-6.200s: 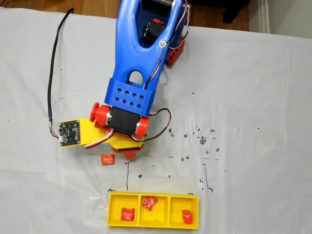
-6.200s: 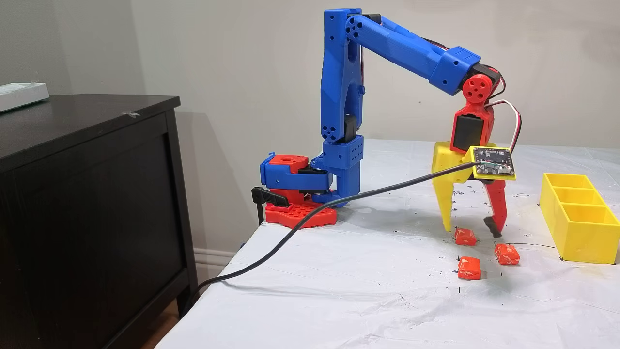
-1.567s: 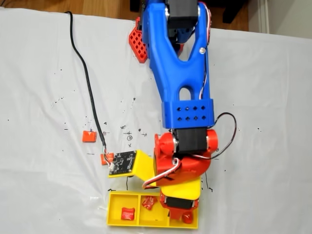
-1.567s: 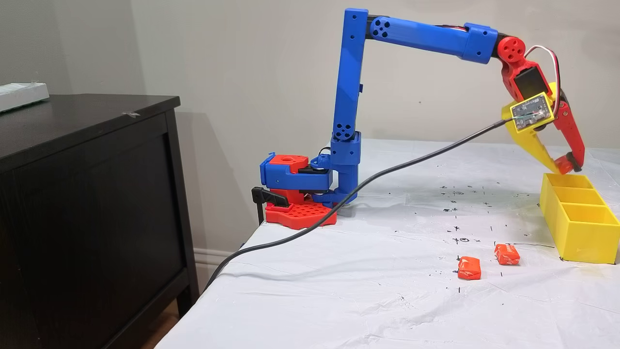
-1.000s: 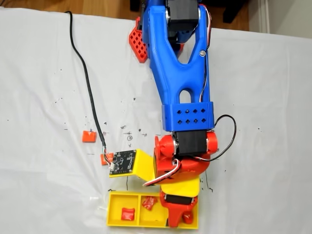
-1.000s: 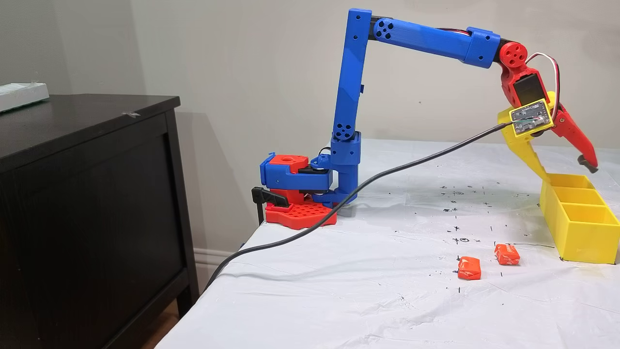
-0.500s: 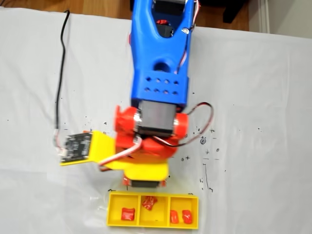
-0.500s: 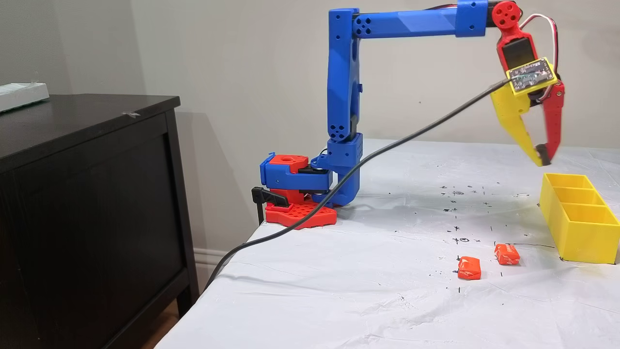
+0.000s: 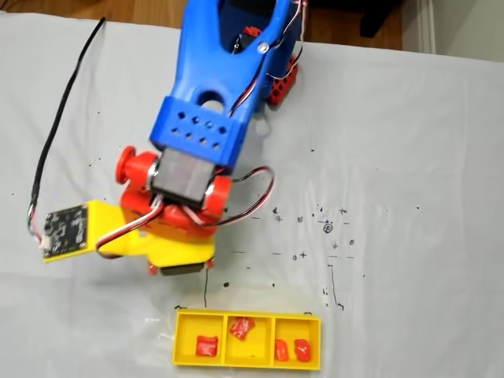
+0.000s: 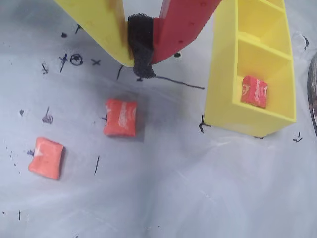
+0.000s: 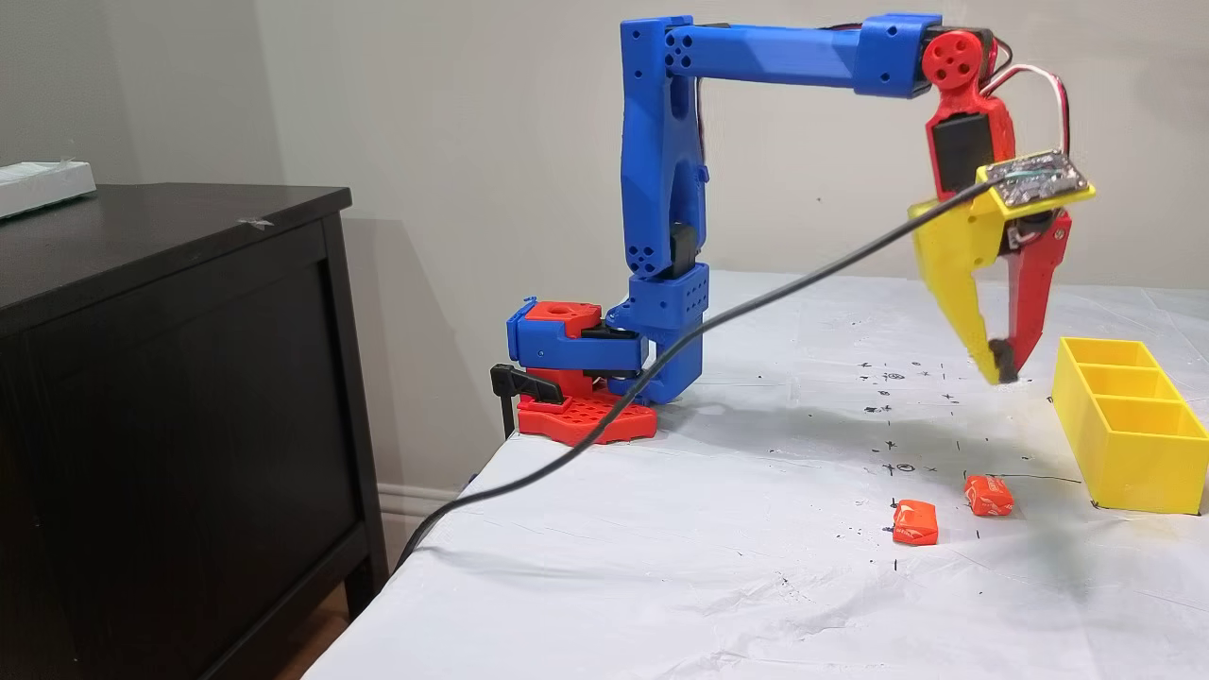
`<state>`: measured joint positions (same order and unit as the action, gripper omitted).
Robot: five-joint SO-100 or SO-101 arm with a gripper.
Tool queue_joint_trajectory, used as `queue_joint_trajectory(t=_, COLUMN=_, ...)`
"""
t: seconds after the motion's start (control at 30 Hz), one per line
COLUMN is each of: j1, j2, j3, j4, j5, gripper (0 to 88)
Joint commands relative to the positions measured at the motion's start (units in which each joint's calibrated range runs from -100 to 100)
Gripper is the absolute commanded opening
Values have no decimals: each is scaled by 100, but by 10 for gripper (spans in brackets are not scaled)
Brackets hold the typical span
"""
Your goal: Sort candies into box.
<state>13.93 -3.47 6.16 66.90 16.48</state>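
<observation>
Candies, small squarish crinkly-wrapped pieces, lie in two places: two on the white sheet [image 11: 661, 567], one [image 10: 120, 117] just below my fingertips in the wrist view and another [image 10: 46, 157] off to its left, while four sit in the box [image 9: 246, 359], one [image 9: 206, 345] in the left compartment, one [image 9: 240, 327] in the middle and two [image 9: 290, 349] in the right as a fixed view shows it. My blue arm [image 11: 765, 55] reaches out level from its upright post, and my gripper [image 11: 999, 359] hangs nearly straight down above the sheet, its yellow and red plastic fingers closed tip to tip on nothing. That box, a smooth bright-yellow plastic tray, lies flat beside the loose pair, its three square compartments lined up along its long axis.
</observation>
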Motion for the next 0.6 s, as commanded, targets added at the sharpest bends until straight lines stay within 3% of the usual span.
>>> queue_joint_trajectory(t=0.0, j1=265, j2=347, j3=-402, j4=-14, j5=230, gripper=6)
queue_joint_trajectory(t=0.33, j1=256, j2=771, j3=-766, j4=215, j5=718, gripper=37)
queue_joint_trajectory(t=0.43, j1=256, j2=805, j3=-839, j4=223, j5=757, gripper=81)
queue_joint_trajectory(t=0.57, j1=256, j2=958, j3=-921, j4=240, j5=752, gripper=209)
